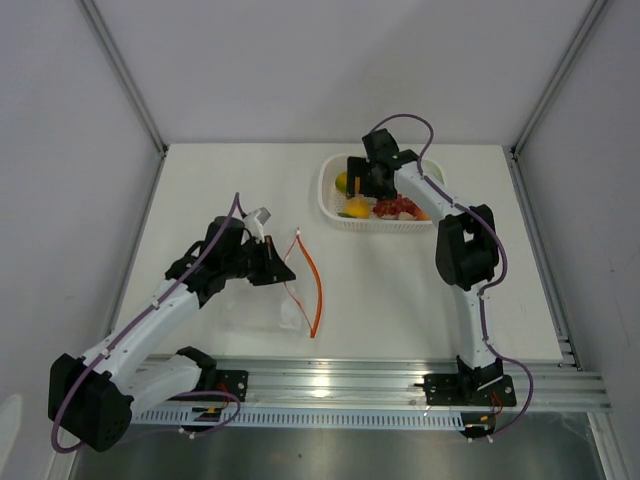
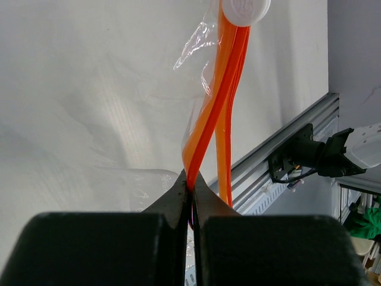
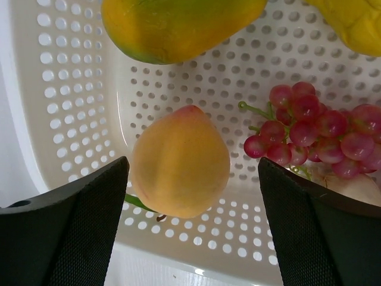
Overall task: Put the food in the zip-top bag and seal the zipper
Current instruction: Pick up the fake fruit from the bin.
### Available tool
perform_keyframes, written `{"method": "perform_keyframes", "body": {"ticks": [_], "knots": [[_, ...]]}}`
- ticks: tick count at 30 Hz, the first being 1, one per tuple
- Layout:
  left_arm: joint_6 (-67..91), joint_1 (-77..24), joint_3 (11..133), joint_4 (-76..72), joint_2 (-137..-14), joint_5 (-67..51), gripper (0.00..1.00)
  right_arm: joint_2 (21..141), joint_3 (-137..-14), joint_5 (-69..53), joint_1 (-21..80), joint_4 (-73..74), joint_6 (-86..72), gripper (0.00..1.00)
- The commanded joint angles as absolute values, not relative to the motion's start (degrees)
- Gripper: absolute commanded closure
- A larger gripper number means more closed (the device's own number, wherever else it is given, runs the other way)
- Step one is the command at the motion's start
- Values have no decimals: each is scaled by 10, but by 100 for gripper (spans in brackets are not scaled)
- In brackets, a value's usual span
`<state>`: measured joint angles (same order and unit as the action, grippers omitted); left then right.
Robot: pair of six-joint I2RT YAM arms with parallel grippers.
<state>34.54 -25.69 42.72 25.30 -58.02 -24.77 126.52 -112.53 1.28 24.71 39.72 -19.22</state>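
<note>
The clear zip-top bag (image 1: 287,312) lies crumpled on the table left of centre. Its orange zipper (image 1: 312,285) curves upward with the mouth parted. My left gripper (image 1: 277,268) is shut on one zipper strip (image 2: 217,95), pinched at the fingertips (image 2: 191,185); a white slider (image 2: 245,9) sits at the far end. The food lies in the white basket (image 1: 330,205): an orange peach (image 3: 180,168), a mango (image 3: 178,27), a red grape bunch (image 3: 315,134) and a yellow piece (image 3: 354,18). My right gripper (image 3: 191,173) hangs open over the peach, one finger (image 3: 77,226) on each side, not touching it.
The perforated basket wall (image 3: 71,89) rises just left of the peach. A metal rail (image 1: 350,385) runs along the table's near edge, and grey walls enclose the table on three sides.
</note>
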Motion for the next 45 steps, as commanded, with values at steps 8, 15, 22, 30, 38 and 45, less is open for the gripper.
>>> {"method": "perform_keyframes", "body": {"ticks": [8, 15, 22, 30, 38, 45], "knots": [[351, -253, 421, 235, -562, -265, 100, 1282, -1115, -28, 259, 382, -197, 12], [352, -253, 417, 236, -558, -266, 99, 1285, -1091, -40, 258, 365, -201, 18], [359, -253, 412, 229, -560, -270, 99, 1289, -1085, -44, 250, 349, -190, 37], [365, -253, 417, 229, -560, -272, 99, 1213, -1033, -29, 243, 318, -181, 100], [358, -252, 439, 235, -573, -279, 99, 1029, -915, -47, 274, 293, -154, 100], [356, -252, 451, 235, -585, -287, 100, 826, -756, -123, 360, 252, -132, 100]]}}
